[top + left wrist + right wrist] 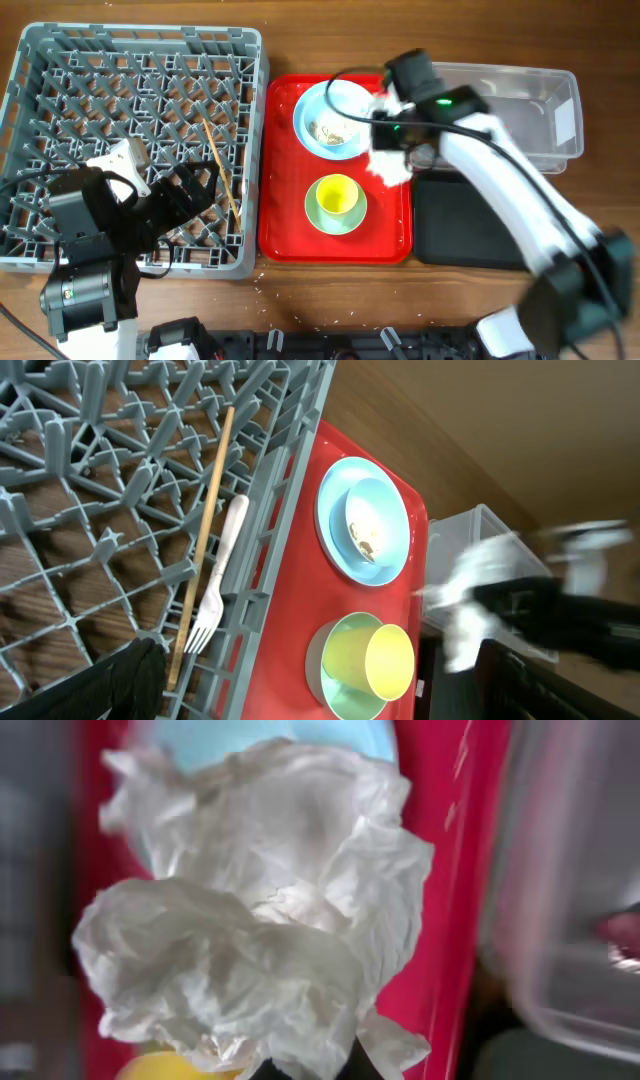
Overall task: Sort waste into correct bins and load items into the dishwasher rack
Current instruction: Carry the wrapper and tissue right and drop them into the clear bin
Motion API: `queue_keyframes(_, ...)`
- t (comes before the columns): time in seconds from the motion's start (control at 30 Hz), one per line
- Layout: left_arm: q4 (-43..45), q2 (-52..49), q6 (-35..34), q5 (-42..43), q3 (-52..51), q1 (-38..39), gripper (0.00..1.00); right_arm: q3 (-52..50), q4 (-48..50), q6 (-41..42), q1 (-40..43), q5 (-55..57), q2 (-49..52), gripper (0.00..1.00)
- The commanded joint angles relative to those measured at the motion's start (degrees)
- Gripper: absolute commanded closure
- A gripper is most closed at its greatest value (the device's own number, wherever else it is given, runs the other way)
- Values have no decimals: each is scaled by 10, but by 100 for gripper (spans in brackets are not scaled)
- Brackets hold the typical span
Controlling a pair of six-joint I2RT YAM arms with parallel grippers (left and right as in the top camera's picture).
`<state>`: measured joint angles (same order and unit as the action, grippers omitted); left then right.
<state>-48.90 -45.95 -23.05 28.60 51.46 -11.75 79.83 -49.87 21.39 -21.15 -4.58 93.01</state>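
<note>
Napkin [260, 920] fills my right wrist view, pinched in the right tool [386, 148] above the red tray's [285, 240] right edge. I judge this is waste-sorting; next, swing it over the tub [545, 110] and release. The left tool [190, 195] hovers over the rack [40, 60], open and empty.
</note>
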Motion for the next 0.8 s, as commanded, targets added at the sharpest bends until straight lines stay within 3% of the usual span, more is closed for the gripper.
queue_keyframes(0.0,2,0,3,3,0,-4,0,16,0,32,54,82,-108,96)
queue_keyframes(0.13,2,0,3,3,0,-4,0,12,2,32,148,154,-112,96)
queue_keyframes(0.33,2,0,3,3,0,-4,0,12,7,26,254,134,-37,96)
queue_keyframes(0.53,2,0,3,3,0,-4,0,12,12,28,263,134,66,95)
queue_keyframes(0.67,2,0,3,3,0,-4,0,12,16,31,265,134,81,95)
queue_keyframes(0.77,2,0,3,3,0,-4,0,12,12,99,266,129,81,96)
